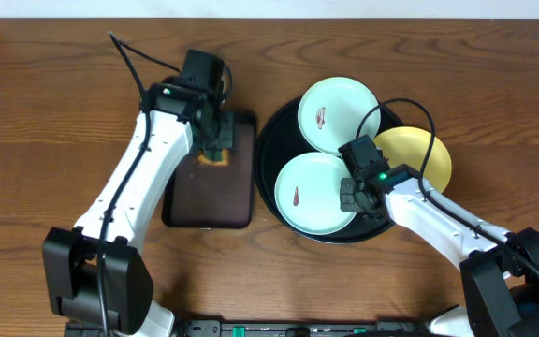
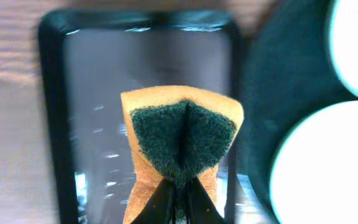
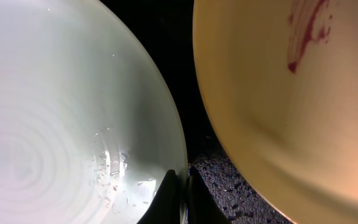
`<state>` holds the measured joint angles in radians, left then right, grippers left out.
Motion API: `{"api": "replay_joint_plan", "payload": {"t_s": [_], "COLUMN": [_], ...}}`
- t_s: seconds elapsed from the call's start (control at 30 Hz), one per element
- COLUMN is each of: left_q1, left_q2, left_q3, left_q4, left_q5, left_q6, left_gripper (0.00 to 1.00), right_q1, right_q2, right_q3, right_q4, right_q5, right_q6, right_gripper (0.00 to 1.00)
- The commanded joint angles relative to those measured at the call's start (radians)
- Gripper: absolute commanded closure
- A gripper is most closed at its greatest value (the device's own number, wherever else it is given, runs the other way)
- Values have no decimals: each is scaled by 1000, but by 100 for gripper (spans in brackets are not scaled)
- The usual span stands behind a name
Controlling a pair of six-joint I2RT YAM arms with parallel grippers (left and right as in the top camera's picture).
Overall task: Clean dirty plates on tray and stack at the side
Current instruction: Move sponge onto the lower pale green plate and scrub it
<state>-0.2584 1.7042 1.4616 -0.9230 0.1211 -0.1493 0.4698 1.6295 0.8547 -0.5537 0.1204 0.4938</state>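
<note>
The round black tray [image 1: 279, 140] holds three plates. A mint plate [image 1: 338, 114] with a reddish smear lies at the back. A second mint plate [image 1: 312, 194] with a smear lies at the front. A yellow plate [image 1: 421, 154] lies at the right. My right gripper [image 1: 354, 198] is shut on the front mint plate's rim [image 3: 166, 140]; the yellow plate [image 3: 272, 99] with a red smear is beside it. My left gripper [image 1: 215, 150] is shut on a yellow sponge with a green scrub face [image 2: 182, 137], pinched into a fold above the rectangular dark-brown tray [image 2: 92, 93].
The rectangular dark-brown tray [image 1: 209, 183] lies left of the black tray on the wooden table [image 1: 45, 112]. Cables run over both arms. The black tray's edge [image 2: 278, 87] and two mint plates show at the right of the left wrist view.
</note>
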Motion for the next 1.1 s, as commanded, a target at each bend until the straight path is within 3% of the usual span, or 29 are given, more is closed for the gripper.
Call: {"api": "replay_joint_plan", "payload": {"t_s": [0.0,0.2,0.43,0.63,1.07], "left_q1": [-23,-124,-253,-354,-420], "left_q2": [-13,16,39,47,155], "left_q3": [10,-97,-200,-201,-201], "left_q4": [-13,56,251,292,335], "left_q5": [216,200,182,-24,-108], "left_q6": [5,-37,-119,-172,-232], "left_gripper": [93,93,92,93,93], "right_q1": [10,10,10,10,10], "right_q2": [1,1,1,1,1], "right_q3": [-7,-7,-7,-7,-7], "right_q4": [2,2,1,1,-3], "right_q5": [6,6,6,6,5], "right_q6": [-1,-1,-1,-1,-2], "right_gripper": [99,99,99,99,99]}}
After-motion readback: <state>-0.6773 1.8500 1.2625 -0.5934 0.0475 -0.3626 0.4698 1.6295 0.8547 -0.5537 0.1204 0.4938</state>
